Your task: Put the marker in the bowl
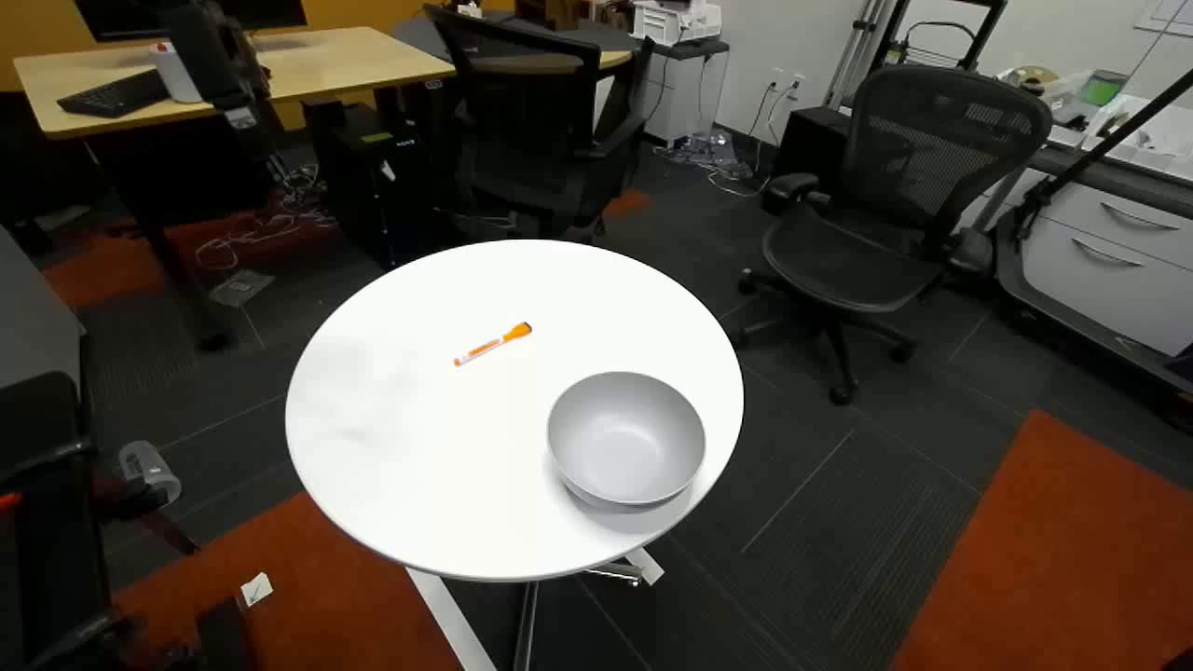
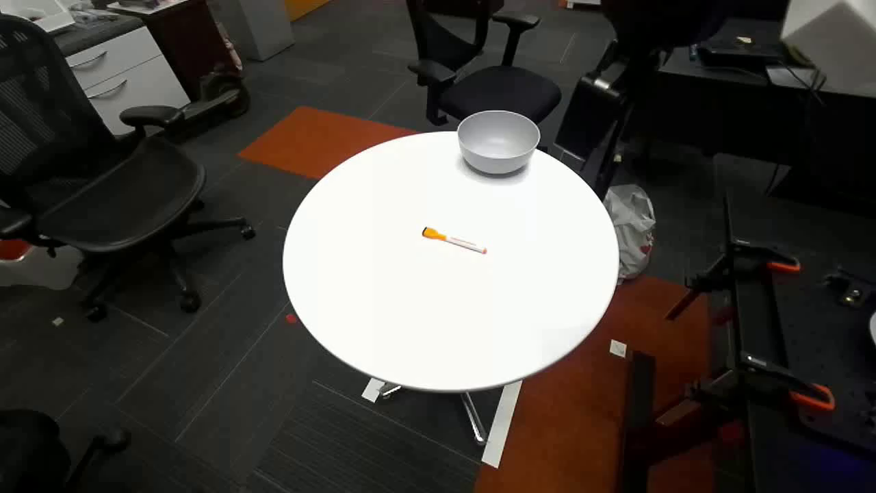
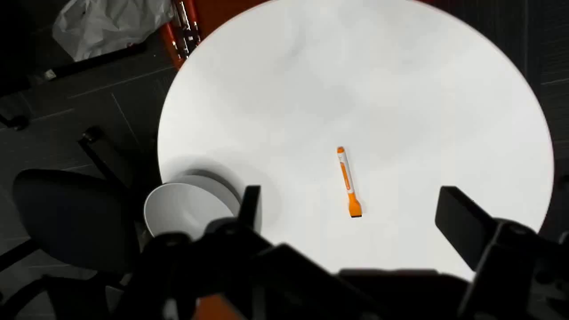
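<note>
The marker, orange and white with a flared orange cap end, lies flat near the middle of the white round table in both exterior views (image 1: 492, 345) (image 2: 455, 242) and the wrist view (image 3: 346, 173). The silver-grey bowl stands upright near the table edge in both exterior views (image 1: 626, 438) (image 2: 498, 140). In the wrist view the bowl (image 3: 186, 205) is at the left, partly hidden by the left finger. My gripper (image 3: 349, 195) is wide open and empty, above the table, with the marker appearing between its fingers. The gripper is hard to make out in the exterior views.
The round white table (image 1: 401, 485) has a thin rim. Office chairs (image 1: 895, 186) (image 2: 499, 89) stand around it. A black bench with orange-handled clamps (image 2: 787, 329) stands beside it. A plastic bag (image 2: 629, 226) lies on the floor.
</note>
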Robot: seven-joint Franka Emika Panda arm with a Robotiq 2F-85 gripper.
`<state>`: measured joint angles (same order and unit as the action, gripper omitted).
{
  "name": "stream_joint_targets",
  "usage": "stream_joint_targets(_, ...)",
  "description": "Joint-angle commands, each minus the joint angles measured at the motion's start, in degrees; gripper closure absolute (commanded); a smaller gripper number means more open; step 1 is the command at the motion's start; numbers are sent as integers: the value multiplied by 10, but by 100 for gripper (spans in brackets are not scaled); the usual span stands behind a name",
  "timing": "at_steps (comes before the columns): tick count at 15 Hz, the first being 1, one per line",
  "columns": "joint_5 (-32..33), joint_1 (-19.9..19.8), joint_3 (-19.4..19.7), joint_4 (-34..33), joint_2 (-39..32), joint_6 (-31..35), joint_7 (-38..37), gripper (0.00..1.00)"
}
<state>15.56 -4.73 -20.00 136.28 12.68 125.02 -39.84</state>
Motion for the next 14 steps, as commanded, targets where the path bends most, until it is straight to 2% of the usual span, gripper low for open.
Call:
stream_joint_targets(1, 8, 31, 30, -1, -2, -3, -5, 0)
stream_joint_targets(7, 14, 32, 34, -6, -8, 1, 0, 0)
stream_joint_targets(14, 52, 41, 91, -37, -69, 79, 92, 0)
